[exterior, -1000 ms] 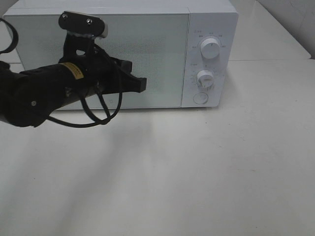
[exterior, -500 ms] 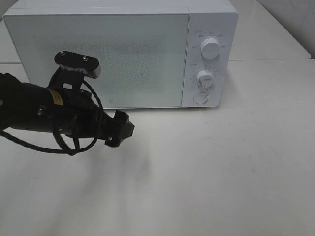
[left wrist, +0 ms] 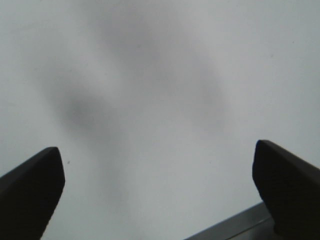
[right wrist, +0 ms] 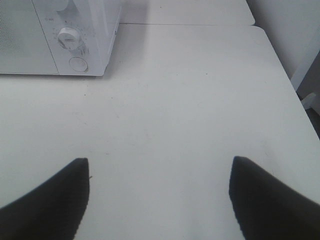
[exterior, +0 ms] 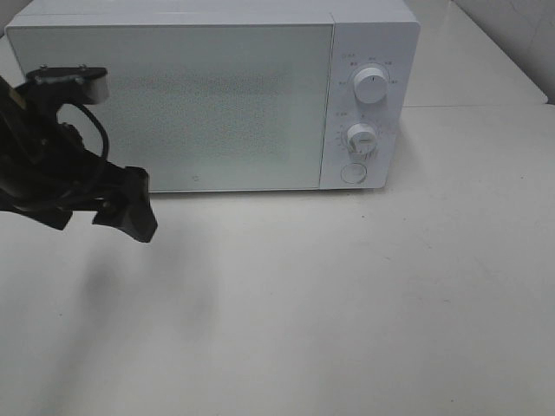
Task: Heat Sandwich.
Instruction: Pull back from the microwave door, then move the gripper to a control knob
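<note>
The sandwich is not in view in any frame. A white microwave (exterior: 208, 95) stands at the back of the table with its door shut; its knobs and round button also show in the right wrist view (right wrist: 70, 37). My left gripper (exterior: 130, 208) is open and empty, low over the table in front of the microwave's left end; the left wrist view shows its two dark fingers (left wrist: 30, 190) wide apart over bare table. My right gripper (right wrist: 160, 200) is open and empty over the table on the right, out of the exterior view.
The microwave panel has two dials (exterior: 371, 85) and a round button (exterior: 352, 172). The white table (exterior: 347, 303) runs to an edge on the right (right wrist: 300, 110). A metal strip (left wrist: 235, 227) shows by the left gripper.
My left arm has pulled back from the microwave door, moving left and down toward the table. The microwave door stays shut.
</note>
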`<state>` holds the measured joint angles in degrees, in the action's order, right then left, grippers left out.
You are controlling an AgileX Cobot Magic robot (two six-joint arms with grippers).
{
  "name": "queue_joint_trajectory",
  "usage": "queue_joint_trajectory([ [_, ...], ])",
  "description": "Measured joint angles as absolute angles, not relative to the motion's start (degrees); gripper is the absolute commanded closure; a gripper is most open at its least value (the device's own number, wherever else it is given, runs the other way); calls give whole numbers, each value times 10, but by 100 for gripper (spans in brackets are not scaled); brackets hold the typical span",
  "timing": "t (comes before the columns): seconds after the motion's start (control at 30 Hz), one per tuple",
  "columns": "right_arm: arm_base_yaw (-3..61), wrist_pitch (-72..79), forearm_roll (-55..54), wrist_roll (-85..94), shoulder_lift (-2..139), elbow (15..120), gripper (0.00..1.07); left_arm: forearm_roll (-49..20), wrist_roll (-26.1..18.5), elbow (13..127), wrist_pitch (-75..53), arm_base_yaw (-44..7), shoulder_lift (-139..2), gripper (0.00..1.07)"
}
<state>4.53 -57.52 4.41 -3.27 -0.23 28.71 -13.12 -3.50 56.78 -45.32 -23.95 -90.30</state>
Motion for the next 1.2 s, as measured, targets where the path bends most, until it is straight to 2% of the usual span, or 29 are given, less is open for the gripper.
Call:
queue_joint_trajectory([
  [0.1, 45, -575, 44, -33, -2, 287, 32, -132, -28, 576, -492, -219, -898, 9],
  [0.2, 45, -575, 44, -33, -2, 287, 32, -129, -23, 580, -555, -172, -894, 9],
  [0.47, 45, -575, 44, -33, -2, 287, 32, -103, -19, 579, -633, -106, -885, 9],
  [0.6, 45, -575, 44, -33, -2, 287, 32, -84, -11, 564, -638, -87, -860, 9],
  [0.63, 45, -575, 44, -33, -2, 287, 32, -74, 0, 547, -639, -72, -839, 9],
  [0.8, 45, -575, 44, -33, -2, 287, 32, -64, 0, 489, -642, -25, -770, 9],
  [0.97, 45, -575, 44, -33, -2, 287, 32, -54, 0, 433, -645, -7, -693, 9],
  [1.2, 45, -575, 44, -33, -2, 287, 32, -53, 0, 380, -641, -6, -596, 9],
])
